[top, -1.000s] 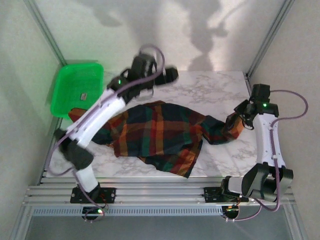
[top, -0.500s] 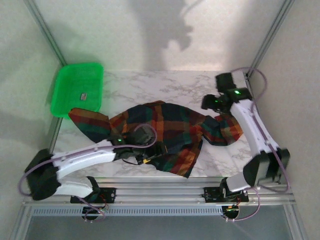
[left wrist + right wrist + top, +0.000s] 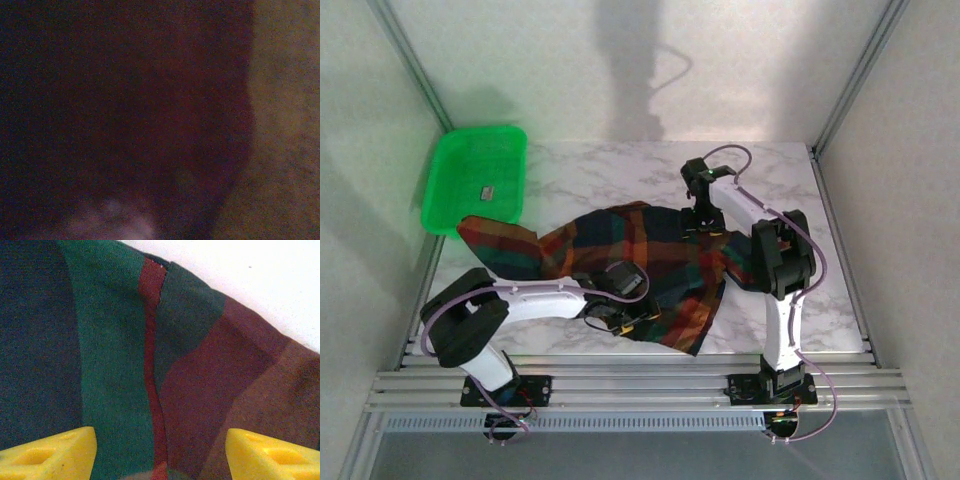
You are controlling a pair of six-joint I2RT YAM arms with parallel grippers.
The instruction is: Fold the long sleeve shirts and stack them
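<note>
One plaid long sleeve shirt (image 3: 650,260) lies spread and rumpled across the middle of the marble table, one sleeve trailing left and the other bunched at the right. My left gripper (image 3: 625,320) lies low on the shirt's near hem; the left wrist view is dark, pressed close to cloth (image 3: 125,100), so its jaws are hidden. My right gripper (image 3: 705,222) hangs over the shirt's far right edge. In the right wrist view its yellow fingertips (image 3: 55,452) stand wide apart, open, just above green and red cloth (image 3: 115,340), with nothing between them.
A bright green plastic tray (image 3: 475,180) sits at the far left corner, holding a small label. Bare marble table (image 3: 620,175) runs behind the shirt and shows as white table (image 3: 250,275) past the cloth edge. Frame posts and walls close both sides.
The left arm swung from the back of the table down onto the shirt's near hem. The right arm moved from the right sleeve leftward to the shirt's far edge.
</note>
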